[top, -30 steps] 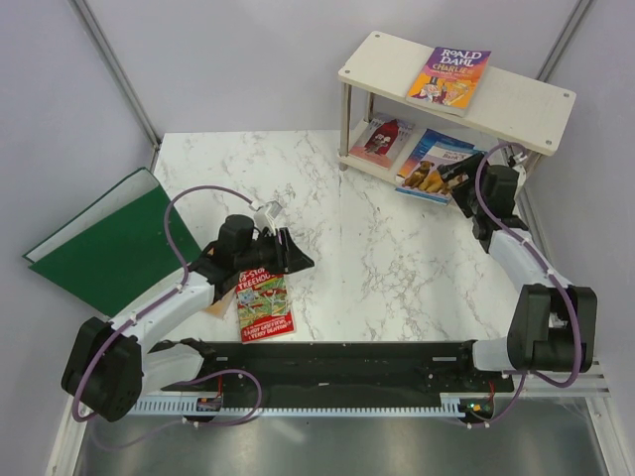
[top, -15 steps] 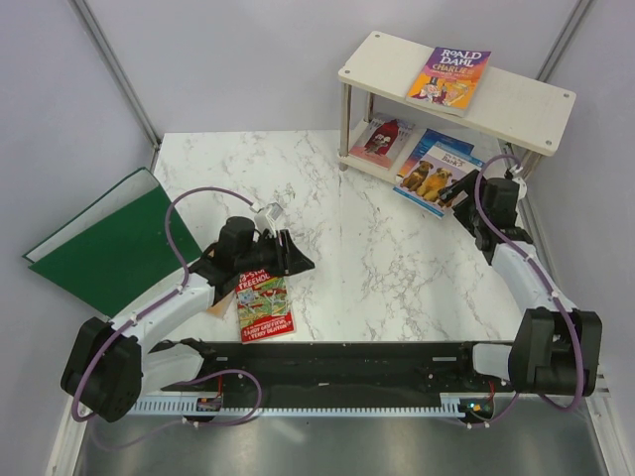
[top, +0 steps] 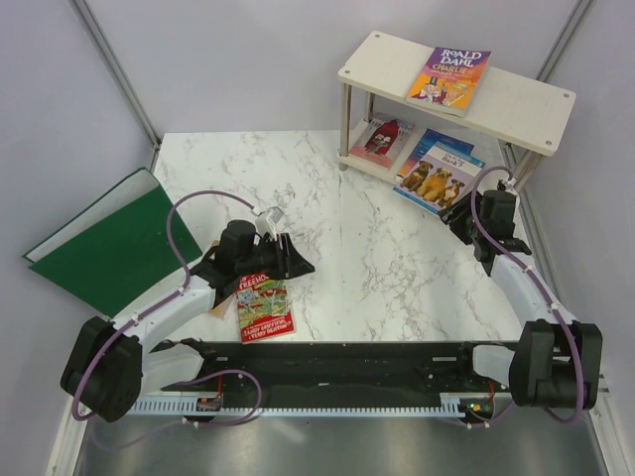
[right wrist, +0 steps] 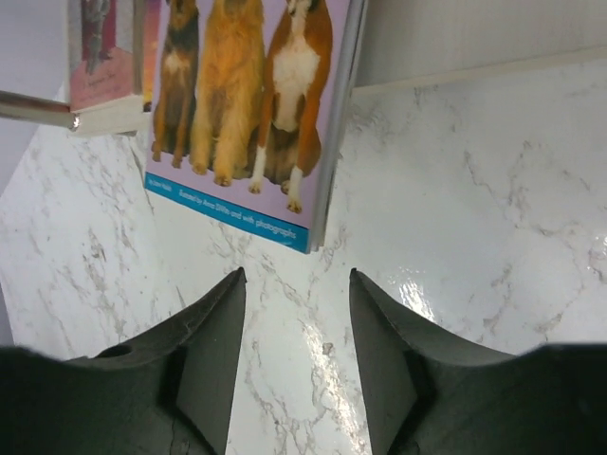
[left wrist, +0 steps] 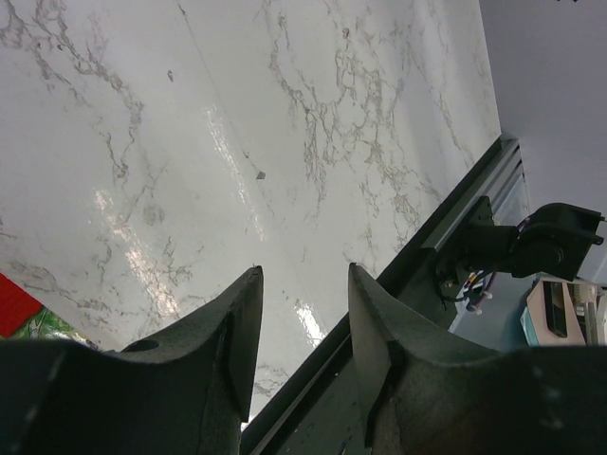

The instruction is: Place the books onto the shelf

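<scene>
Pulled right fingers (right wrist: 218,322) back off dogs book (right wrist: 247,104), empty and narrowing, book left overhanging lower shelf (top: 516,99); left fingers (left wrist: 237,313) half open, empty, beside Treehouse book (top: 264,307) awaiting pickup on counter (top: 397,268).

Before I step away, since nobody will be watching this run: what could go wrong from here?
1. The dog book hangs out past the lower board of the shelf. It may slide off, and the open right gripper just in front of it could knock it.
2. The red and green book lies partly under the left arm, so the open left gripper might shove it instead of gripping it.
</scene>
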Robot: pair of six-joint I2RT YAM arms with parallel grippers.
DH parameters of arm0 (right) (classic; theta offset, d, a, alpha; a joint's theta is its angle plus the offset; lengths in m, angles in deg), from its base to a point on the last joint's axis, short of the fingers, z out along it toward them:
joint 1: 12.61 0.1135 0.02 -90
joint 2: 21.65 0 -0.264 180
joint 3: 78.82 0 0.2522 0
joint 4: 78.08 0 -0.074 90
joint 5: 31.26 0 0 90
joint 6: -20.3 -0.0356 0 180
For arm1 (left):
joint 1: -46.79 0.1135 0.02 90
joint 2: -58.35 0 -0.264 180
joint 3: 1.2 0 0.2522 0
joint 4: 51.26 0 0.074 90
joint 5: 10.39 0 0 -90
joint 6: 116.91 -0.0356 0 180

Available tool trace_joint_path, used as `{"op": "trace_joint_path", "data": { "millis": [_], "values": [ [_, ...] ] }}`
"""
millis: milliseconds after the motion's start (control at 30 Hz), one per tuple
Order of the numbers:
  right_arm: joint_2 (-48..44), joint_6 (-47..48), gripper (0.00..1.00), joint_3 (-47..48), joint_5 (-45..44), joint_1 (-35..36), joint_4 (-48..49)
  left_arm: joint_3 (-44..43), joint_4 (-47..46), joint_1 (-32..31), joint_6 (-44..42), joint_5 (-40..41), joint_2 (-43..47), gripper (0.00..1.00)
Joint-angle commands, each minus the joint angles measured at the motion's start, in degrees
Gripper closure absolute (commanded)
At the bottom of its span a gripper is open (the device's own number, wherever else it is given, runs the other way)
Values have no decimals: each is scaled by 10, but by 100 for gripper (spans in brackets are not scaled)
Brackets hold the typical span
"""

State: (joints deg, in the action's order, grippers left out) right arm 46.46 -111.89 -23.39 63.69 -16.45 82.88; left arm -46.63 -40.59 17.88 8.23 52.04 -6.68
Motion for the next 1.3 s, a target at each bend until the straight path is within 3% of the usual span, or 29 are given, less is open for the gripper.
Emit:
{"op": "trace_joint_path", "data": {
  "millis": [0, 433, 600, 633, 733, 1267],
  "values": [
    [24, -8, 47, -10, 0, 1, 7, 5, -24, -4, 12, -4, 9, 53],
    [83, -29, 51, 1, 16, 1, 78, 12, -26, -4, 13, -3, 8, 53],
    [91, -32, 72, 5, 27, 2, 112, 12, -26, -4, 14, -1, 6, 53],
    [91, -32, 81, 7, 30, 1, 120, 13, -26, -4, 14, -1, 4, 53],
    [95, -31, 88, 15, 32, 1, 132, 13, -27, -4, 14, -1, 2, 53],
    [167, -25, 88, 86, 17, 1, 138, 15, -28, -5, 17, -4, -4, 53]
  ]
}}
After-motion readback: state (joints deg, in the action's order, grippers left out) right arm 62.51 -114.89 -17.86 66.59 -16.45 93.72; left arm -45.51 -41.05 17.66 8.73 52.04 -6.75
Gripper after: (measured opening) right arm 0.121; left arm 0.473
